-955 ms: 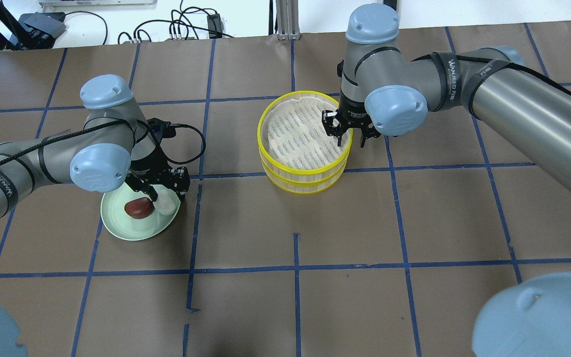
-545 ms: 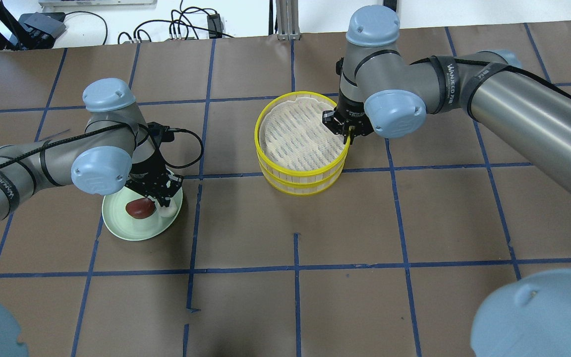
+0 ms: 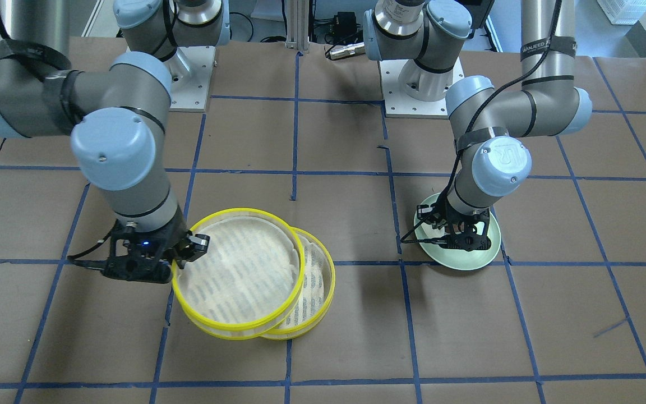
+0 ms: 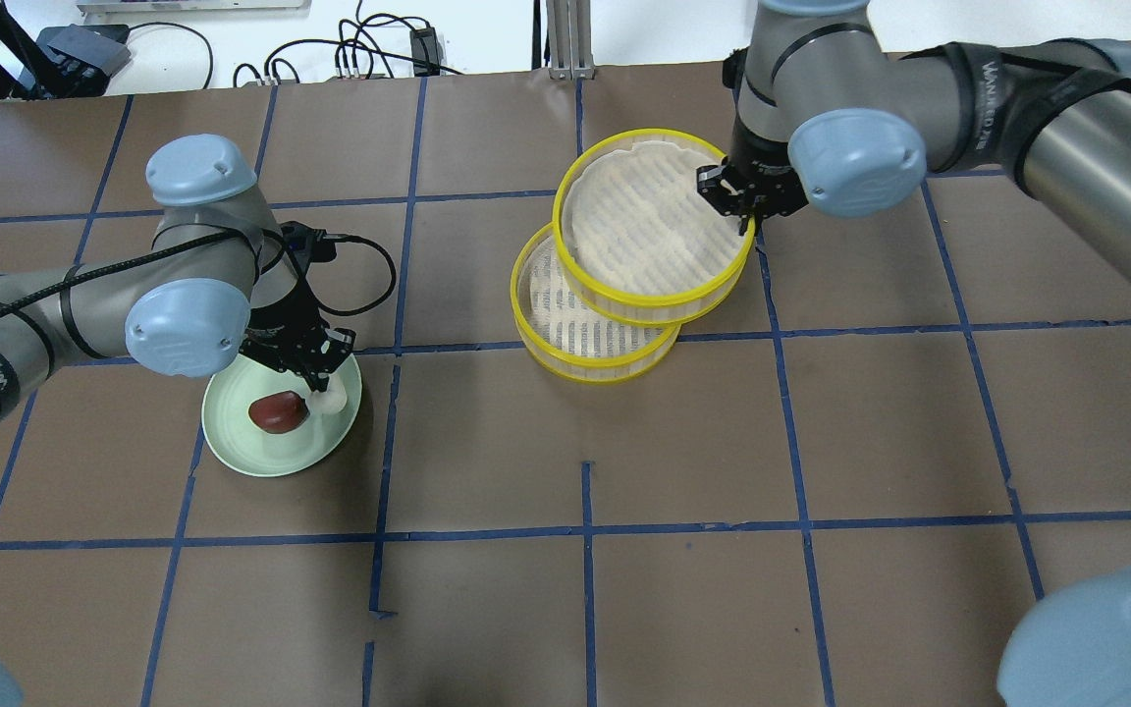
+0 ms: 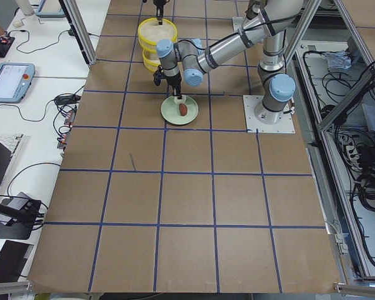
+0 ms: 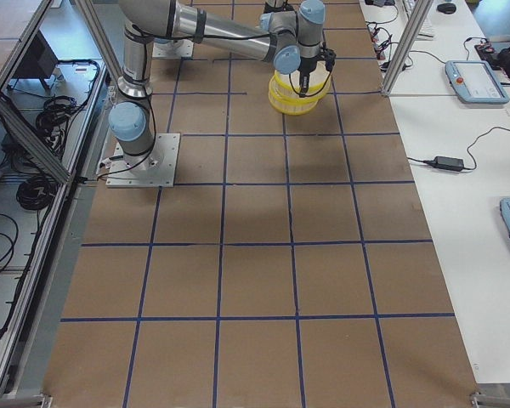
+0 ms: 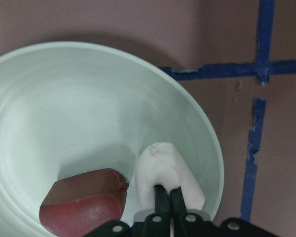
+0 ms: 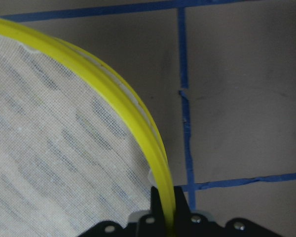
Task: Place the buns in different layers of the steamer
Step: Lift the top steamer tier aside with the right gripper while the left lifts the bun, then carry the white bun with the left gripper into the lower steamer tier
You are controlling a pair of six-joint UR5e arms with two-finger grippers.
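The steamer is split. My right gripper [image 4: 744, 218] is shut on the yellow rim of the upper tray [image 4: 649, 231] and holds it raised, offset from the lower tray [image 4: 565, 329], which rests on the table. The right wrist view shows the rim [image 8: 133, 113] pinched between the fingers. Both mesh liners are bare. My left gripper [image 4: 315, 381] is shut on the white bun [image 7: 163, 168] over the pale green plate [image 4: 242, 447]. The reddish-brown bun [image 4: 277, 412] lies on the plate beside it.
The brown table is marked with a blue tape grid [image 4: 585, 535]. A black cable [image 4: 369, 275] loops from the left wrist. Cables and a metal post [image 4: 565, 39] sit beyond the table's far edge.
My right gripper has shut on the upper tray's rim, lifted it and carried it back and to the right, uncovering the lower tray. My left gripper has shut on the white bun.
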